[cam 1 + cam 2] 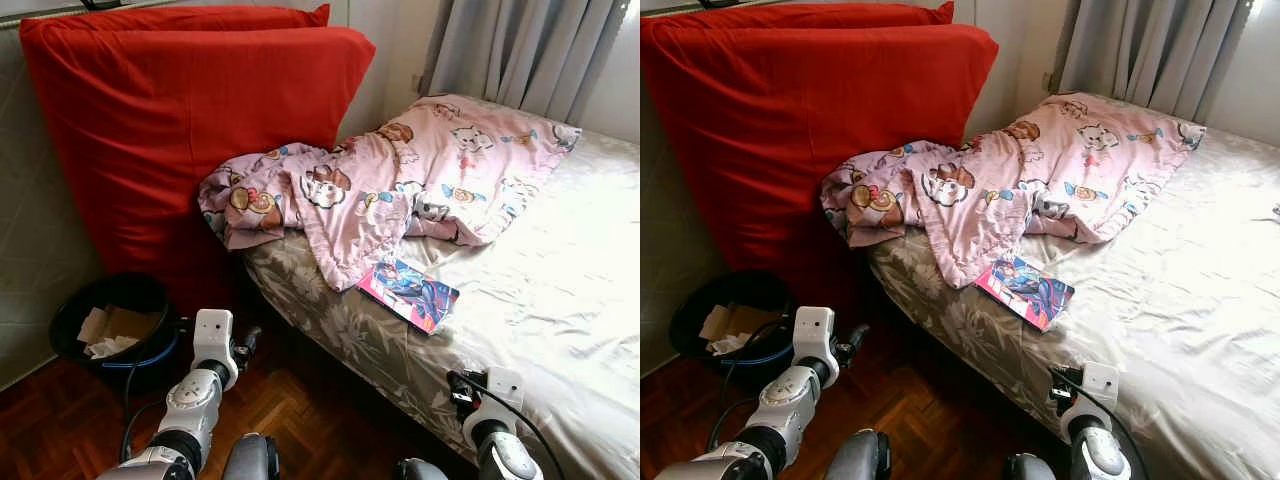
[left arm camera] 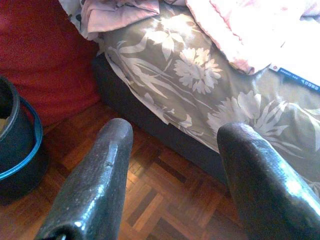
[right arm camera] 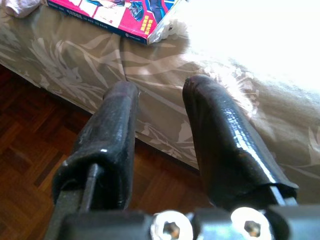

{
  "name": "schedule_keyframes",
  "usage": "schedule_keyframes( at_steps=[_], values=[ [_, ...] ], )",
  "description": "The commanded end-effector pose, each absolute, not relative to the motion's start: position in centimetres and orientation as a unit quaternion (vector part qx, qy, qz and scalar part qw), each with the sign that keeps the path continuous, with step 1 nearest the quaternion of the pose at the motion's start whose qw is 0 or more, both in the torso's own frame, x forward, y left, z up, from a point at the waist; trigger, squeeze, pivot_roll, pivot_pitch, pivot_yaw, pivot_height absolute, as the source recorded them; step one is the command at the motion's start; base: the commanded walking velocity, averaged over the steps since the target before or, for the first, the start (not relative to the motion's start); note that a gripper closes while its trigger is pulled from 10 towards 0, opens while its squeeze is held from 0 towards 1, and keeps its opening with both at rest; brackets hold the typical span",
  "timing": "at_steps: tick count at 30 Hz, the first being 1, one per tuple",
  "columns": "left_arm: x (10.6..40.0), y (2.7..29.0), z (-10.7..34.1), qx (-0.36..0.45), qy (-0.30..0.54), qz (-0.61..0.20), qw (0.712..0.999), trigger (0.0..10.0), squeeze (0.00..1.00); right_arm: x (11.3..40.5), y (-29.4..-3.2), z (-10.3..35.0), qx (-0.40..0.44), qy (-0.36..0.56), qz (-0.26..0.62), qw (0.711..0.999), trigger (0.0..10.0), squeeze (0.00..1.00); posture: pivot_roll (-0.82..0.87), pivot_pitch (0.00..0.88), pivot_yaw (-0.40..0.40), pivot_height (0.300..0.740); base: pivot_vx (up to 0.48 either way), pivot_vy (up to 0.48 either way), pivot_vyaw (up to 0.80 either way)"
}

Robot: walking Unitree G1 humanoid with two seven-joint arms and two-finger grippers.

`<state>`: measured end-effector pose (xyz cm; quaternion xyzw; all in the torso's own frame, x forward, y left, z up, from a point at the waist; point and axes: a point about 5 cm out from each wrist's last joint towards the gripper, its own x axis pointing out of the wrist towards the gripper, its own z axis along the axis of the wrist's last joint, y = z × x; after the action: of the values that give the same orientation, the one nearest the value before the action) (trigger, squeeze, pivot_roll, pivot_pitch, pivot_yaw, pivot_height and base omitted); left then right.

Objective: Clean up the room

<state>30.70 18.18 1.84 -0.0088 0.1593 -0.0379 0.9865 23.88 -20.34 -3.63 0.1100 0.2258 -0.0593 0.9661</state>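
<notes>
Bedside scene, seen from above the robot's shoulders. A bed (image 1: 560, 300) with a pale floral sheet fills the right half of the room; a colourful comic book (image 1: 408, 293) lies flat near the bed's front edge, partly under the hem of a crumpled pink cartoon-print blanket (image 1: 380, 190). Two large red cushions (image 1: 180, 130) stand upright against the wall at the head of the bed. On the parquet floor (image 1: 290, 400) beside them sits a black bin (image 1: 115, 330) holding cardboard and paper scraps.

The right gripper (image 3: 160, 95) hangs just in front of the mattress side, its two black fingers parted with nothing between them; the comic book (image 3: 115, 15) lies on the bed above and beyond the fingertips, apart from them. The left gripper (image 2: 172, 135) hovers over the floor between the bin and the bed's corner, fingers spread wide and empty, well apart from the comic book. Grey curtains (image 1: 520, 50) hang behind the bed.
</notes>
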Motion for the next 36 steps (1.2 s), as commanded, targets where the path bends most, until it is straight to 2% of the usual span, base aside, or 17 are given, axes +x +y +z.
schedule_keyframes(
  at_steps=[1, 36],
  values=[
    [30.81, 18.24, 2.01, -0.016, 0.155, -0.034, 0.987, 10.0, 0.0, 24.32, -20.43, -3.28, 0.102, 0.22, -0.051, 0.969, 10.0, 0.0, 0.05, 0.0, -0.033, 0.608, 0.274, 0.0, 0.0],
    [30.8, 17.91, 1.95, -0.012, 0.156, -0.042, 0.987, 10.0, 0.0, 24.18, -20.29, -3.4, 0.107, 0.222, -0.042, 0.968, 10.0, 0.0, 0.05, 0.0, -0.028, 0.608, 0.286, 0.0, 0.0]
  ],
)
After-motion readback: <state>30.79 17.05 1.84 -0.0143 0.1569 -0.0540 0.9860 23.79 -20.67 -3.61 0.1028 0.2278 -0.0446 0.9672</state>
